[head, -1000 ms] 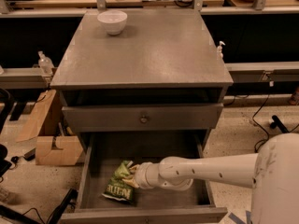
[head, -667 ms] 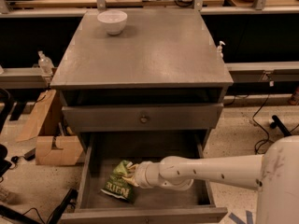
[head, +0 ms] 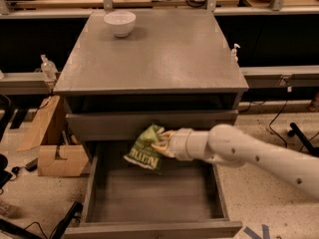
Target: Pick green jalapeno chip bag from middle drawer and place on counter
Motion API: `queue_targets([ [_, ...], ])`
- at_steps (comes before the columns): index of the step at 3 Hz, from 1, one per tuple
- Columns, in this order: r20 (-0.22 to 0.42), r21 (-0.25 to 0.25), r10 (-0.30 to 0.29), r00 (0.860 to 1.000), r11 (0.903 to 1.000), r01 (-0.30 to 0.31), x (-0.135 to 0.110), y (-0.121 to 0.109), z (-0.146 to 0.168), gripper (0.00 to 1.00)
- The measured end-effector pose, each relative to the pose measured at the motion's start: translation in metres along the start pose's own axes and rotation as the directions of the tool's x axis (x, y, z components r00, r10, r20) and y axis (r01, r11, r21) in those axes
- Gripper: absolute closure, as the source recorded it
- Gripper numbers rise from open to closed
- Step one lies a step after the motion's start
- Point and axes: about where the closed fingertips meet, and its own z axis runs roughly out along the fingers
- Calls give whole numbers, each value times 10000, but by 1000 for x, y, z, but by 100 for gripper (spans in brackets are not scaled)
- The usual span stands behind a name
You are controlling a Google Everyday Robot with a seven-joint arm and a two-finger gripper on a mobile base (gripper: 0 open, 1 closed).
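The green jalapeno chip bag (head: 144, 149) hangs in the air above the open middle drawer (head: 154, 193), level with the shut drawer front above it. My gripper (head: 160, 142) is shut on the bag's right edge, at the end of the white arm that reaches in from the right. The drawer's bare grey bottom lies below the bag. The counter (head: 159, 49) is the flat grey top of the cabinet, above and behind the gripper.
A white bowl (head: 119, 23) stands at the counter's back left corner. A cardboard box (head: 55, 158) sits on the floor left of the cabinet. A spray bottle stands on the ledge at the left. Wooden tabletops run along the back.
The bag lay on the drawer bottom with the gripper at it. Now the gripper has lifted it up out of the drawer, to the height of the upper drawer front.
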Motion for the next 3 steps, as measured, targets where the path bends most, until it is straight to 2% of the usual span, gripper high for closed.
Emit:
queue_targets([
  [1,214,689,-83,9997,9976,68,-51,-73,-73,100],
  [2,236,924,-212,9995,9955,189,-94,-116,-148,100],
  [3,99,556,-480,9988,9973,474,-123,-119,-200,100],
])
